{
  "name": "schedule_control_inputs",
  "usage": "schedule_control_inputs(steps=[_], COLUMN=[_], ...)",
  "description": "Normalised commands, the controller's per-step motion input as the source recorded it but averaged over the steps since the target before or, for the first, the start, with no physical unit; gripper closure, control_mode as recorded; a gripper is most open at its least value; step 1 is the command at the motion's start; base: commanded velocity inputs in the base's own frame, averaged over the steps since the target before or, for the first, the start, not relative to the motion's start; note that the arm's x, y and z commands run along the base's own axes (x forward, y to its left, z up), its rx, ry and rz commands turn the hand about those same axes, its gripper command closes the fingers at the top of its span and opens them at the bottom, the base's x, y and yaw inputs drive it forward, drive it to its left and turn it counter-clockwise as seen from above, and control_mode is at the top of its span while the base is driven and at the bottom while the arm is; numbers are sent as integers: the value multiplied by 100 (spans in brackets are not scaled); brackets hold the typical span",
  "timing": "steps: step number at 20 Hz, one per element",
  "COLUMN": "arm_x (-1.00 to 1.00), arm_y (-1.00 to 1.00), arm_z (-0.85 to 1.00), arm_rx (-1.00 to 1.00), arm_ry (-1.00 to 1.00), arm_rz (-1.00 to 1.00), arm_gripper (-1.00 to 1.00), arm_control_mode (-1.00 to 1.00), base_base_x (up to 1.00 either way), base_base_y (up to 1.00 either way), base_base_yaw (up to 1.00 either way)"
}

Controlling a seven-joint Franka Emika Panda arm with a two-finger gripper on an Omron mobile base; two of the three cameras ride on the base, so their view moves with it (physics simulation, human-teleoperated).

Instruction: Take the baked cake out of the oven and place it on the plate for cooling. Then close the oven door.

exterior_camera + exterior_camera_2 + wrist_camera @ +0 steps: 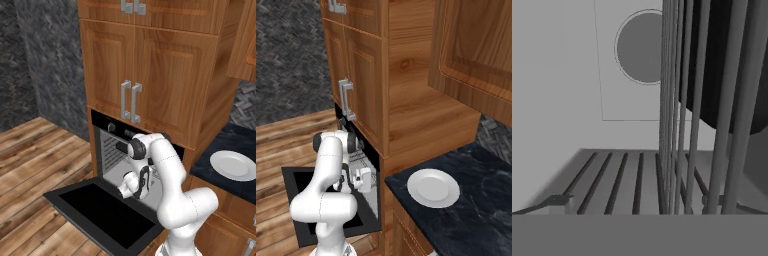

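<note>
With the oven door [102, 212] down and the plate [433, 187] waiting on the bench [481, 200], the claw [637, 202], tips apart and empty, should ease level along the wire rack [707, 100] inside the oven [112, 155]; the cake's position cannot be told.

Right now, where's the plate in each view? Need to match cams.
Left base view: plate at the right edge, on the dark counter.
Right base view: lower centre-right, on that counter.
Hand view: not in it.
Shared landmark: the open oven door.
</note>
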Motion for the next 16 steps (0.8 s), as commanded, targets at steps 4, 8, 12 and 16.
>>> schedule_control_inputs(steps=[4,8,12,16], arm_x=[49,43,32,15], arm_y=[-18,-13,-4,0], arm_z=[-27,-19,-20,-27], arm_rx=[0,0,1,5], arm_ry=[0,0,5,11], arm_rz=[0,0,0,0], arm_gripper=[-100,100,100,100], arm_control_mode=[-100,-100,-100,-100], base_base_x=[0,0,0,0], base_base_y=[0,0,0,0], base_base_yaw=[0,0,0,0])
